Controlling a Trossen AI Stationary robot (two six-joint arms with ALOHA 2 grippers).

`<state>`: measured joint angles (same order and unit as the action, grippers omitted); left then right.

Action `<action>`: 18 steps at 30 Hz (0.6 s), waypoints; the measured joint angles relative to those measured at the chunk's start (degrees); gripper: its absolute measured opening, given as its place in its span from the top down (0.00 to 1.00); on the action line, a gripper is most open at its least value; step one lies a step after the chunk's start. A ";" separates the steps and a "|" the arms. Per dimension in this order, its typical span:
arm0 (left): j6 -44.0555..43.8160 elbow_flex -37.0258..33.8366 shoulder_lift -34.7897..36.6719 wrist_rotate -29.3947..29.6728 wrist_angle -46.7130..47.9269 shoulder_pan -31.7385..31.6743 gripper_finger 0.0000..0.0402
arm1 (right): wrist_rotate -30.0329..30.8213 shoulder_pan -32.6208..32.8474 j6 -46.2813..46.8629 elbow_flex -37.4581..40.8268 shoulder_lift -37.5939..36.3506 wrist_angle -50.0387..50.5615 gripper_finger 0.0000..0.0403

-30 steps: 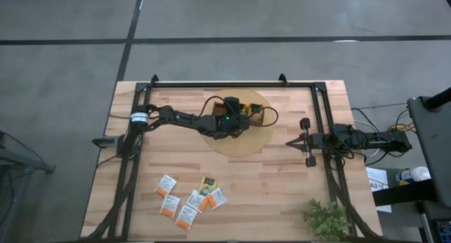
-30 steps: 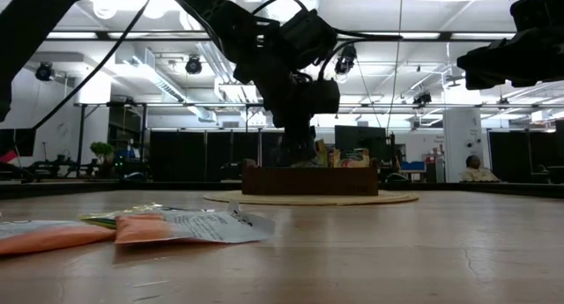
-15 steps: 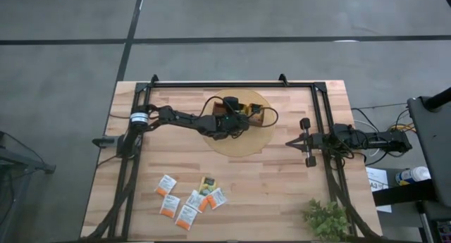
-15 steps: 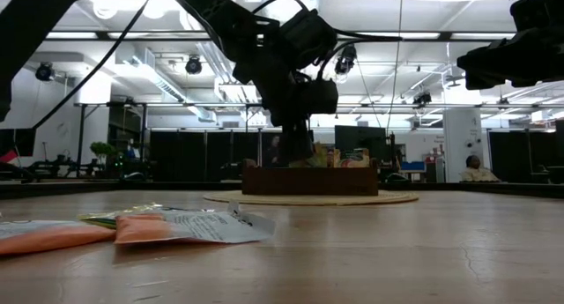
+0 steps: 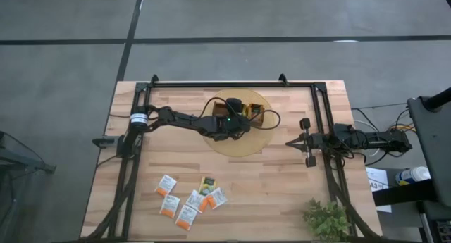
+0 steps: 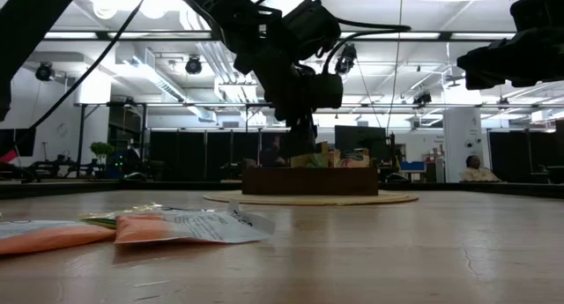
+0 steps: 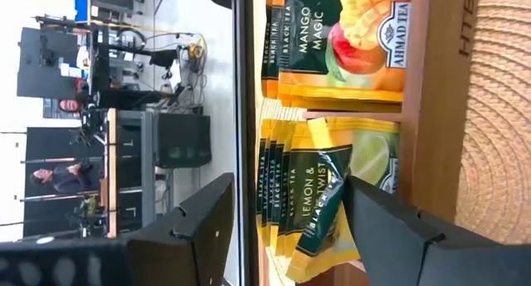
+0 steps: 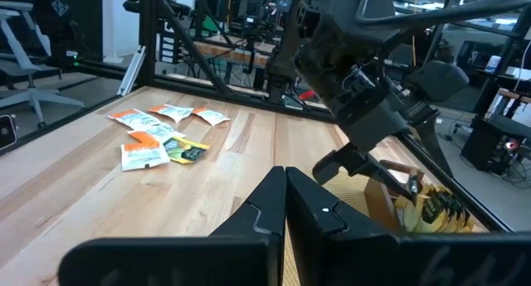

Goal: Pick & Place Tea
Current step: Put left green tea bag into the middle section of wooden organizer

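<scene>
Tea packets stand upright on edge in the wooden tray [image 7: 431, 95]: a row of yellow-green lemon-and-lime black tea packets [image 7: 319, 199] in one compartment and orange mango black tea packets [image 7: 340, 41] in the neighbouring one. The nearest lemon packet leans slightly, lying between the two dark fingers [image 7: 390, 224] of the left end effector [image 7: 286, 224], which stands partly open above that compartment and grips nothing. The tray rests on a round woven mat [image 5: 239, 134] in the far middle of the tabletop [image 5: 282, 179]; in the high view the left end effector [image 5: 238, 120] hangs over the tray [image 5: 255, 115]. A loose cluster of tea packets [image 5: 189, 199], mostly white-and-orange with one dark-panelled, lies flat near the front edge, well apart from the mat; the same cluster [image 6: 132, 226] fills the foreground of the low view. The right end effector [image 5: 292, 142] waits at the right side, clear of the mat, its fingers [image 8: 286, 205] pressed together and empty. A small green plant [image 5: 325, 218] stands at the front right corner.
</scene>
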<state>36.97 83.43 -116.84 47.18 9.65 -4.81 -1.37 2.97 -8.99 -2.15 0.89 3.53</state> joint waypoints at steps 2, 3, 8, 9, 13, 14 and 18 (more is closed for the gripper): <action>0.42 0.27 0.00 0.02 0.03 -0.01 0.46 | 0.00 0.00 0.00 0.00 0.02 0.01 0.98; 0.58 0.40 0.00 0.03 0.03 -0.05 0.46 | -0.01 -0.01 0.00 0.00 0.01 0.00 0.98; 0.54 0.55 0.00 2.71 -0.08 -0.01 0.46 | -0.02 0.01 0.00 0.00 0.01 0.01 0.98; 0.52 0.47 0.00 2.84 -0.12 -0.01 0.46 | 0.00 0.00 0.00 0.00 0.00 0.01 0.98; 0.36 0.24 0.00 3.29 -0.10 -0.06 0.46 | 0.00 0.01 0.00 0.00 0.00 0.00 0.98; -0.27 0.22 0.00 2.18 -0.13 -0.07 0.46 | -0.01 0.00 0.00 0.00 0.00 0.00 0.98; -2.14 -0.02 0.00 0.31 0.01 0.16 0.46 | -0.02 0.00 0.00 0.00 0.01 0.01 0.98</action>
<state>34.83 83.40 -116.84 47.48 9.65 -4.65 -1.39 2.97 -8.99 -2.15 0.90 3.54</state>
